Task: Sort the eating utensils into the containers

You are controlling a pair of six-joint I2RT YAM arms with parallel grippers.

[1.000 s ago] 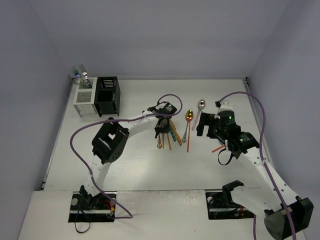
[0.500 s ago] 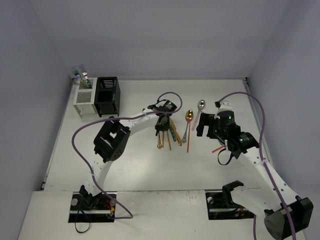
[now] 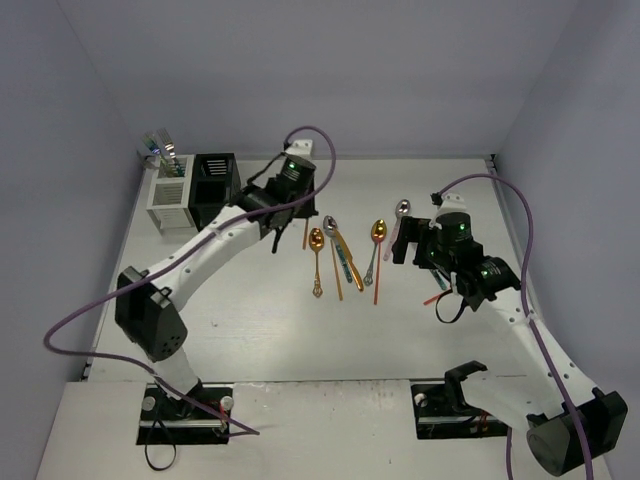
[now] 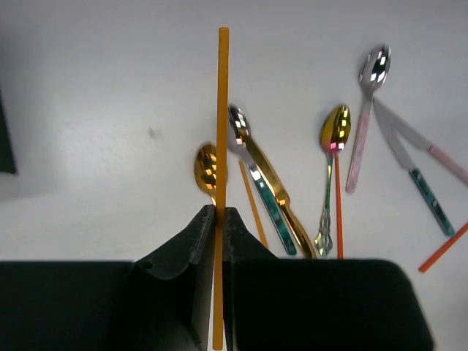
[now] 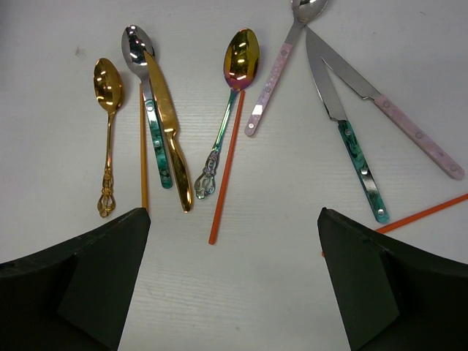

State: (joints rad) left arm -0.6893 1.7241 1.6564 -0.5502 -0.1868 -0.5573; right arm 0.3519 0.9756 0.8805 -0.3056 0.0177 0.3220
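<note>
My left gripper [image 4: 220, 213] is shut on a gold chopstick [image 4: 222, 110] and holds it above the table; in the top view it [image 3: 298, 215] hangs just right of the black caddy [image 3: 215, 190]. The white caddy [image 3: 168, 205] stands beside the black one with utensils in it. My right gripper [image 5: 230, 219] is open and empty above the pile. Below it lie a gold spoon [image 5: 107, 124], a gold knife [image 5: 170, 139], a second gold chopstick [image 5: 143, 153], an iridescent spoon [image 5: 234, 95], an orange-red chopstick [image 5: 227, 175] and a teal-handled knife [image 5: 351, 146].
A pink-handled spoon [image 5: 274, 73], a pink-handled knife [image 5: 402, 117] and another orange-red chopstick [image 5: 424, 213] lie at the right of the pile. Walls [image 3: 80, 150] close in the table on three sides. Purple cables [image 3: 320, 150] loop off both arms.
My left arm has risen from the pile with the gold chopstick and swung back and left toward the caddies. The right arm has barely moved.
</note>
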